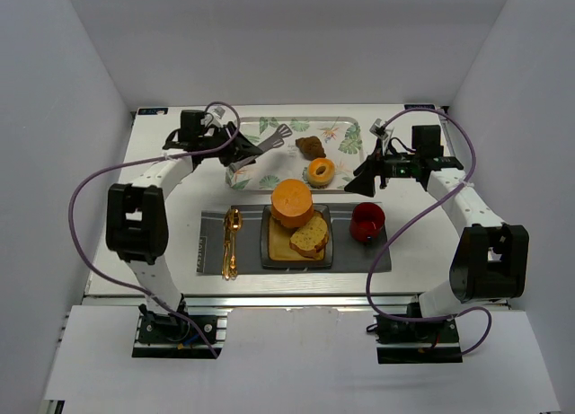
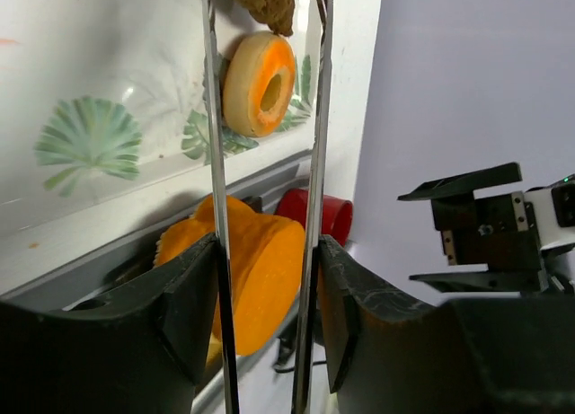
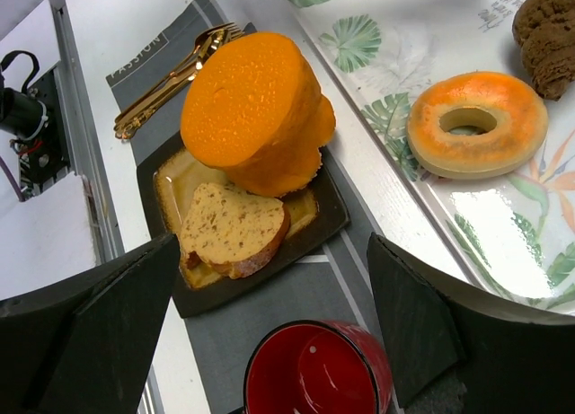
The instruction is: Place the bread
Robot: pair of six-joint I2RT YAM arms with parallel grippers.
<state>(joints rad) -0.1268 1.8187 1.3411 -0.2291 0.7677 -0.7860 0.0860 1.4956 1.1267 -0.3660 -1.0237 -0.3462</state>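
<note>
The bread (image 3: 234,227) lies on the plate (image 3: 314,227) against the orange cake (image 3: 256,109), right pincer (image 3: 274,279) spread empty nearby, left pincer (image 2: 267,288) clamped on tongs (image 2: 216,118) over the tray (image 1: 269,127), so a low sweep could knock the slice off.

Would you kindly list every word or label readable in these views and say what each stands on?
"PASSION": printed on the grey placemat, beside the gold cutlery.
Small dark print near the edge of the leaf-patterned tray: too blurred to read.
No other text is legible.
</note>
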